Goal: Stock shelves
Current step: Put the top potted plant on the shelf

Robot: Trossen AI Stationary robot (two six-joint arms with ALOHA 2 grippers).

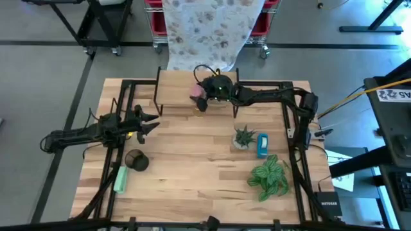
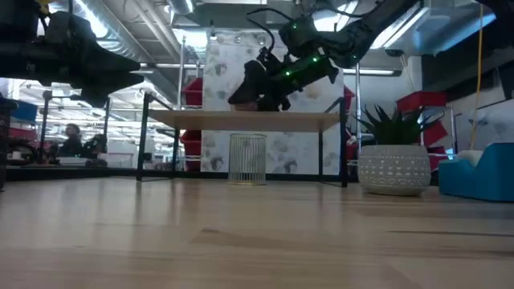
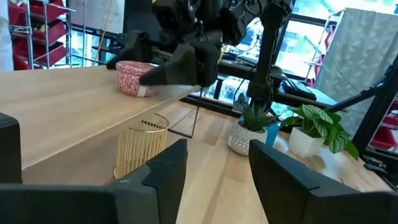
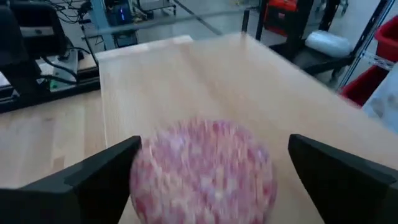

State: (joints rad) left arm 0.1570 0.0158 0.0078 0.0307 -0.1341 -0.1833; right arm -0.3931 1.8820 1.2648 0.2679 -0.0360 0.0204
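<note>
From where I stand, the green leafy plant (image 1: 270,177) sits nearest at five o'clock, with the small succulent pot (image 1: 243,138) and blue box (image 1: 262,145) beyond it. The left gripper (image 1: 149,123) waits at nine o'clock, fingers apart. Farther, at twelve, the shelves (image 1: 192,90) carry a pink container (image 1: 196,94) between the right gripper's (image 1: 204,101) spread fingers, not clamped.
</note>
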